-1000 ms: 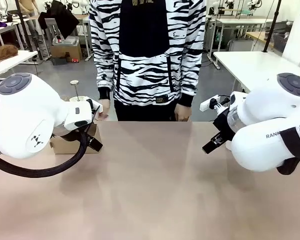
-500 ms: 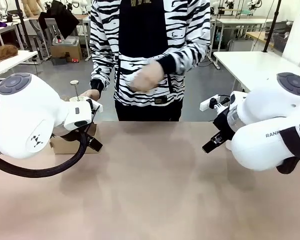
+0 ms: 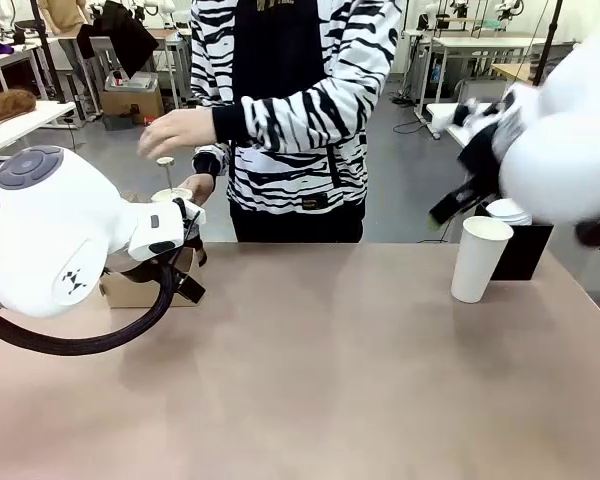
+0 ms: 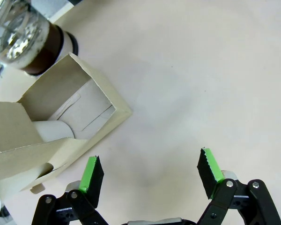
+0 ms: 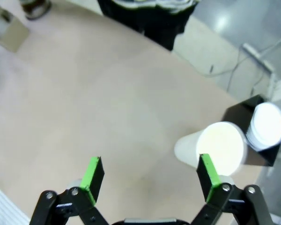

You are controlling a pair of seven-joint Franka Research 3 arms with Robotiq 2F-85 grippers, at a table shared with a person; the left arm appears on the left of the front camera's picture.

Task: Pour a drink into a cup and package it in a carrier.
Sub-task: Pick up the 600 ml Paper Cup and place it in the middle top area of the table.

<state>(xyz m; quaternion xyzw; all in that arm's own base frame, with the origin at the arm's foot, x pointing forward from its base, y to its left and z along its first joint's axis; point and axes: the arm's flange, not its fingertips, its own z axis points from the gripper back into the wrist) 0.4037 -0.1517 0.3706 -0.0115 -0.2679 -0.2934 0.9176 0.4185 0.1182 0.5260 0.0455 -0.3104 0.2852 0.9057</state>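
Standing wide open and empty: left claw (image 4: 149, 163), right claw (image 5: 150, 163).
Brown cardboard carrier (image 4: 65, 93) cut off at edge; glass carafe (image 4: 23, 37) cropped; tapered white paper cup (image 3: 478, 258) upright on surface (image 3: 330, 380).

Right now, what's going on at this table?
A person's hand is at the top of the glass carafe, which stands beside the carrier. The left gripper hangs open near the carrier. The right gripper, open, hovers above the table close to the unlidded white cup, which stands by a black box.
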